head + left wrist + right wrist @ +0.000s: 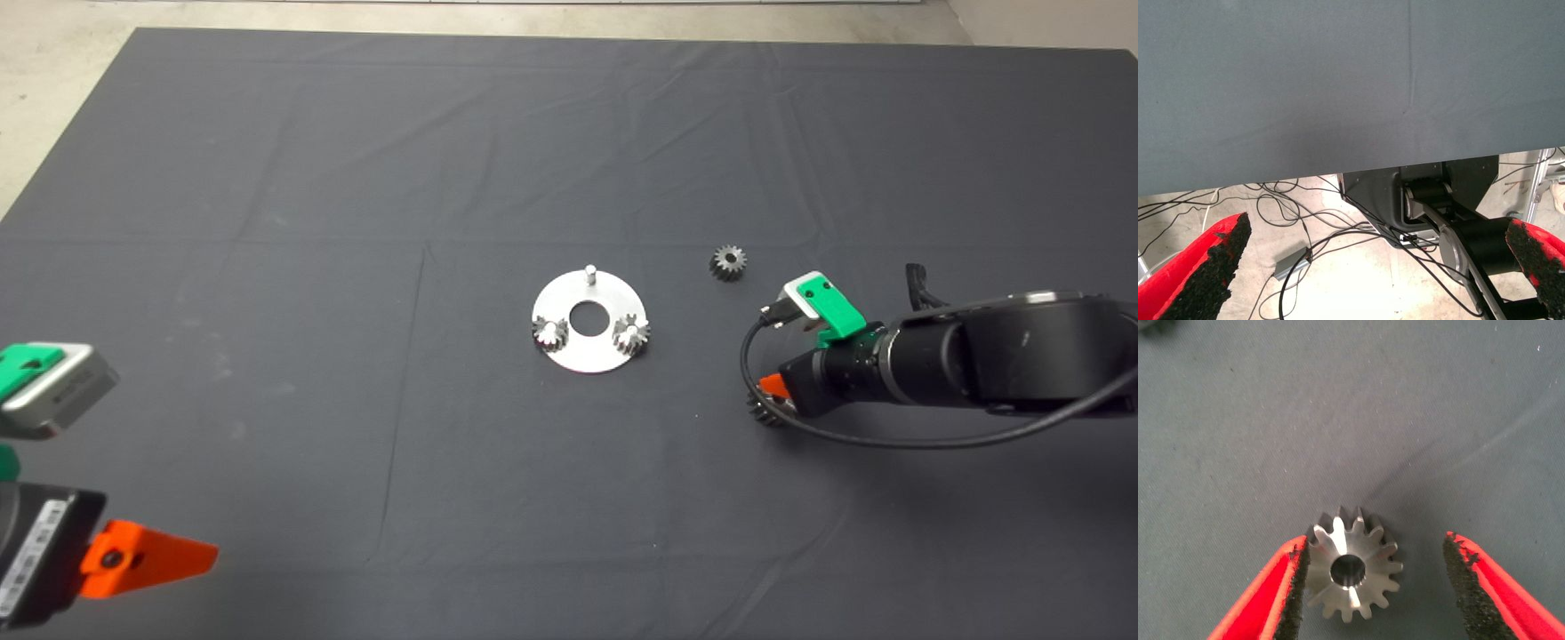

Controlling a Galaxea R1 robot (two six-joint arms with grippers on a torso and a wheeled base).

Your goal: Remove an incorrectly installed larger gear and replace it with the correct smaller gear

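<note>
On the dark mat [267, 178] I find the larger gear [1350, 571] off the plate [589, 360], lying between my right gripper's [1371, 587] spread fingers; the smaller gear [728, 262] awaits fitting on the bare peg [589, 273].

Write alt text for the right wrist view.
The larger gear, shiny with flared teeth and a centre hole, lies flat on the dark mat between the open red fingers of the right gripper. One black pad touches or nearly touches its teeth; the other stands clear.
</note>
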